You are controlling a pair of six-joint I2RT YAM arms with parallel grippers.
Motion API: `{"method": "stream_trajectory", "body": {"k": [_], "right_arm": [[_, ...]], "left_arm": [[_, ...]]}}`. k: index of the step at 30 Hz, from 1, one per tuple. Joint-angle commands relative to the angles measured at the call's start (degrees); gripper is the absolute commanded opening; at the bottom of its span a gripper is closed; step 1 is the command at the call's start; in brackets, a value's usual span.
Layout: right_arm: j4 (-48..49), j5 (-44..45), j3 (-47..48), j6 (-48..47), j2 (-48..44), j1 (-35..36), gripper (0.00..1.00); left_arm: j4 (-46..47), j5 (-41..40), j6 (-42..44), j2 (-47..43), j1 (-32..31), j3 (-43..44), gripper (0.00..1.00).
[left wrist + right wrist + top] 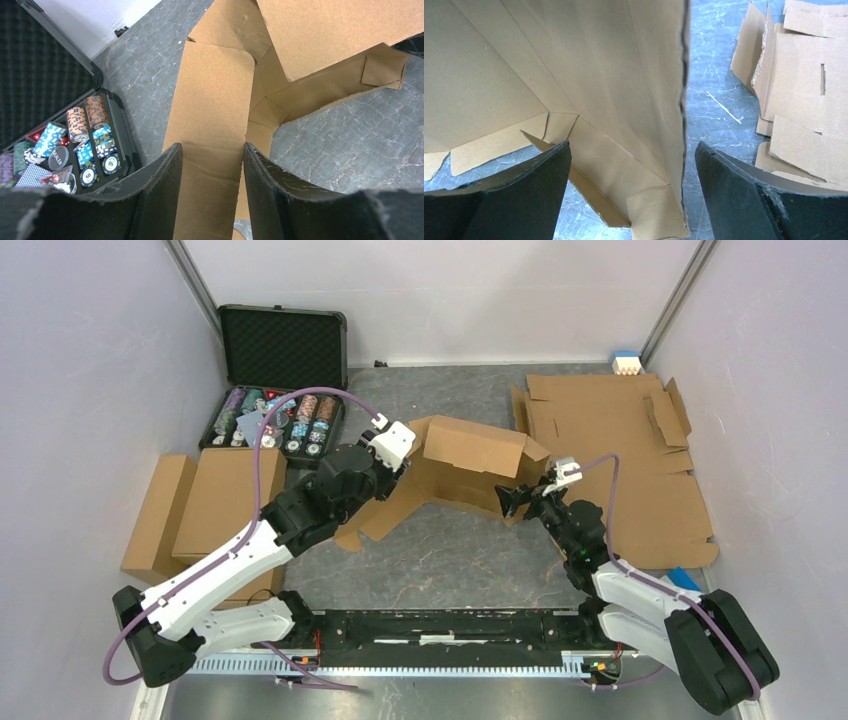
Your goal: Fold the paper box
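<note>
Only wrist views show parted jaws straddling paper box (215, 100).

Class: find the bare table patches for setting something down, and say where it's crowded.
Bare grey tabletop between the half-folded brown cardboard box and the black base rail; also behind the box. Crowded: black poker-chip case left, flat cardboard sheets right.
</note>
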Motion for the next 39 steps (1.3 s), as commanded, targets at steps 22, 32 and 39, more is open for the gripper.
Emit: {"method": "stream_trajectory", "body": {"k": [22, 32, 39], "right_arm": [[1.71, -0.38, -1.44, -1.58, 3.39, -0.40, 0.48], [2.55, 0.14, -1.36, -1.30, 3.38, -0.43, 0.43], [2.67, -4.25, -0.53, -1.71, 4.46, -0.38, 0.42]], "left_arm": [[-9.64, 3.09, -7.43, 0.22, 2.02, 8.94, 0.79], [-11.75, -5.78, -12.59, -10.05, 3.48, 7.49, 1.00], [-19.69, -13.88, -16.73, -16.02, 3.57, 5.53, 1.00]]}}
